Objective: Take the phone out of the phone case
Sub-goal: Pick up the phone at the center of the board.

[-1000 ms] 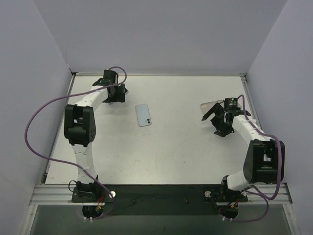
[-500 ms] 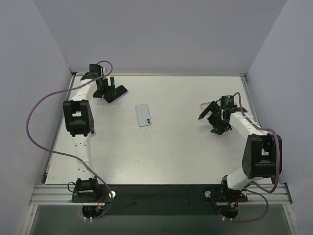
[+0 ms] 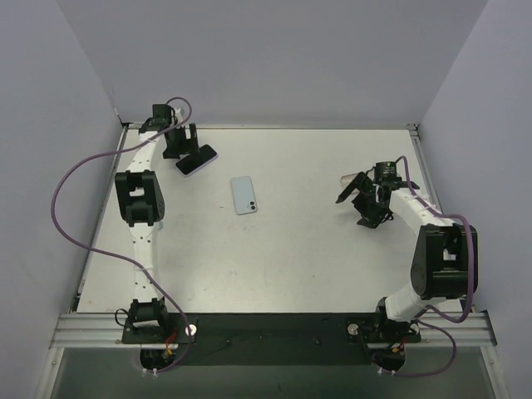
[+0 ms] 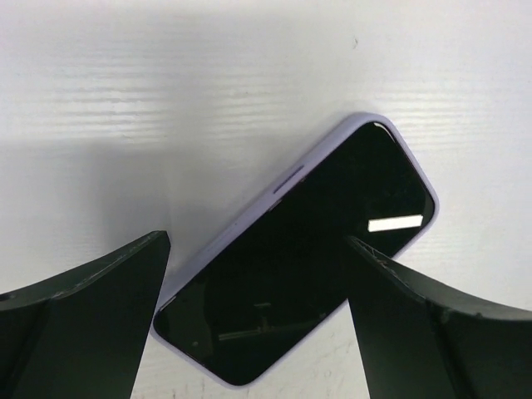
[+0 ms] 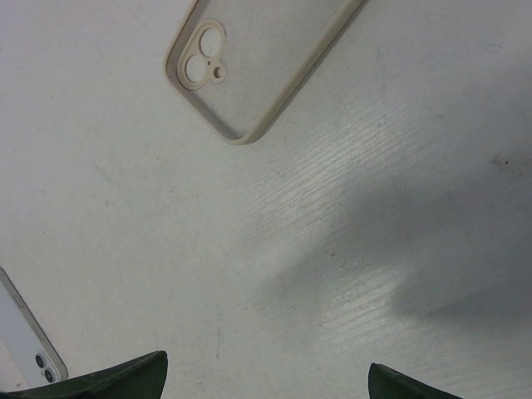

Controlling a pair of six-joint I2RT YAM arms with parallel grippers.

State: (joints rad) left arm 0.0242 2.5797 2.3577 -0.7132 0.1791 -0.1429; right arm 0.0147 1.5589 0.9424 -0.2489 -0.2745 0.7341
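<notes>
On the white table (image 3: 316, 266), the left gripper (image 4: 258, 241) hangs at the far left, its fingers spread wide to either side of a black-screened phone in a lavender case (image 3: 197, 160), which lies screen up. The right gripper (image 5: 266, 362), also spread wide and holding nothing, hangs at the right. A light-blue phone (image 3: 244, 194) lies back up mid-table, and an empty beige phone case (image 5: 258, 58) lies just beside the right gripper.

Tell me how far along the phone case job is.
Looks done: an empty case lies flat, apart from a bare pale-blue phone. In hand: nothing; the left end effector and right end effector both stand open, the left above a dark-screened, lavender-edged phone. Left: perhaps that one, if the lavender edge is a case.
</notes>
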